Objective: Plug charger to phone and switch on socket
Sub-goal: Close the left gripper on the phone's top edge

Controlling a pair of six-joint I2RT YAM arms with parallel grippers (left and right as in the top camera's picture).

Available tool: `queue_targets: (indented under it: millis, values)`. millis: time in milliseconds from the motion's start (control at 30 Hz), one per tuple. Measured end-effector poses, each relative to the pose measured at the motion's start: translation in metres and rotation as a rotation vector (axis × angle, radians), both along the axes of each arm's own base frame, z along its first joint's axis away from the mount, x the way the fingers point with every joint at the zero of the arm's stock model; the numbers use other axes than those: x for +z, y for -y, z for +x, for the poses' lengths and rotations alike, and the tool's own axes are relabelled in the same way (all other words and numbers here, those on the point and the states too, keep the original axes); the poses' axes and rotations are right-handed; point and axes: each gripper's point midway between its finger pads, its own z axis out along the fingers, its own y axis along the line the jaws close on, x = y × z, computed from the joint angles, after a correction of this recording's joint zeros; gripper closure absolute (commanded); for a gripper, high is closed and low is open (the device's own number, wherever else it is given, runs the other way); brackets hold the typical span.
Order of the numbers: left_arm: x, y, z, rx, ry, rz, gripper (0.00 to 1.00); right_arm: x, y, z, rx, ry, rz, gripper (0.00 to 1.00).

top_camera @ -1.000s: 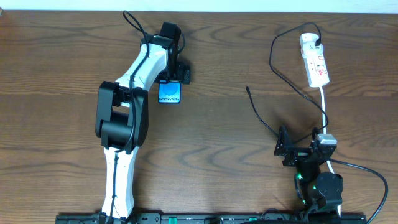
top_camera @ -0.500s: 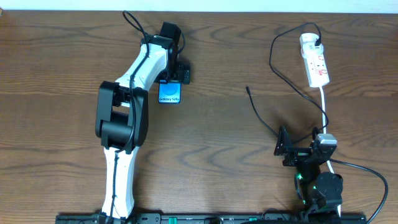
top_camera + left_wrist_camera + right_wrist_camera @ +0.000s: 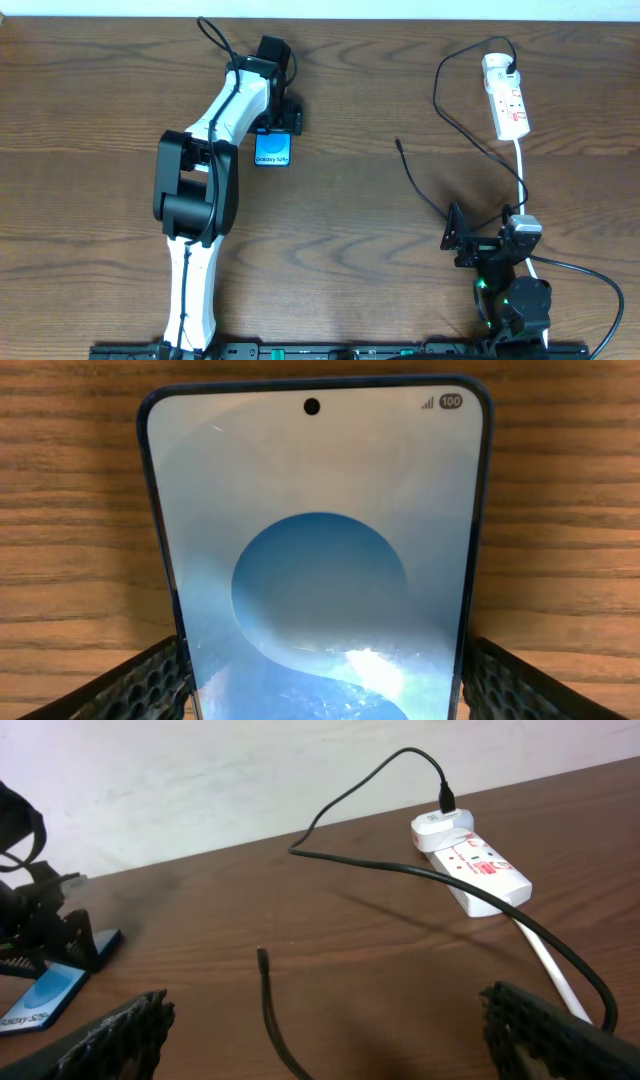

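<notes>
The phone point(image 3: 272, 151) lies flat on the table with its blue screen up, dark text at its near short edge. My left gripper point(image 3: 282, 122) is at its far end. In the left wrist view the phone point(image 3: 315, 510) fills the frame and both fingers point(image 3: 325, 675) close in on its long sides. The charger cable's tip point(image 3: 398, 143) lies free mid-table. The cable point(image 3: 425, 195) runs toward my right gripper point(image 3: 462, 240), then loops back to its plug point(image 3: 510, 66) in the socket point(image 3: 508, 105). My right gripper point(image 3: 330, 1040) is open wide, and the cable point(image 3: 268, 1005) lies beyond its fingers.
The socket's thick white cord point(image 3: 521, 170) runs down the right side past the right arm. In the right wrist view the socket point(image 3: 475, 865) stands at the far right and the phone point(image 3: 45, 1000) and left gripper point(image 3: 40, 920) at the far left.
</notes>
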Motion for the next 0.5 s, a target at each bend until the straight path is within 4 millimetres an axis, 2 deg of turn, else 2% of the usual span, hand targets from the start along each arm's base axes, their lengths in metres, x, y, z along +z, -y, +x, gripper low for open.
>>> queue_targets:
  millis: [200, 300, 500]
  values:
    - [0.0, 0.0, -0.0001, 0.0, 0.0, 0.0, 0.21, 0.0, 0.0, 0.0, 0.0, 0.0, 0.0, 0.01]
    - [0.0, -0.0003, -0.0002, 0.0, -0.001, 0.002, 0.3, 0.0, 0.0, 0.0, 0.0, 0.0, 0.0, 0.01]
    - [0.0, -0.0006, 0.0, 0.0, 0.0, 0.004, 0.35, 0.0, 0.0, 0.0, 0.0, 0.0, 0.0, 0.01]
